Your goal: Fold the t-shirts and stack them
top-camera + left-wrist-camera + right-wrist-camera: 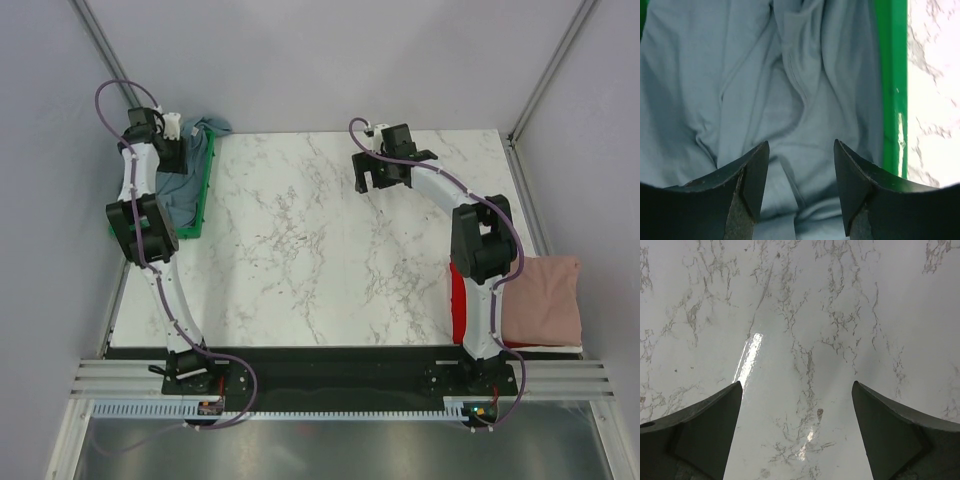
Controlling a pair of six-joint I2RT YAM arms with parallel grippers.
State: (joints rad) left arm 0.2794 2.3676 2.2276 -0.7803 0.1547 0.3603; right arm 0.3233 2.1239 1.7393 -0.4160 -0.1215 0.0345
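A robotics lab test cell: plain grey panel walls (330, 60) framed by aluminium posts (102, 45) enclose a marble-patterned table (320, 250). The left arm (140, 225) and right arm (480, 250) are bolted to a black base plate (330, 375) beside a slotted cable duct (300, 409).

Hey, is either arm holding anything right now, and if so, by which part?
Nothing is held. The left gripper has its fingers apart over the blue-grey t-shirt in the green tray; the right gripper is open over the marble table.
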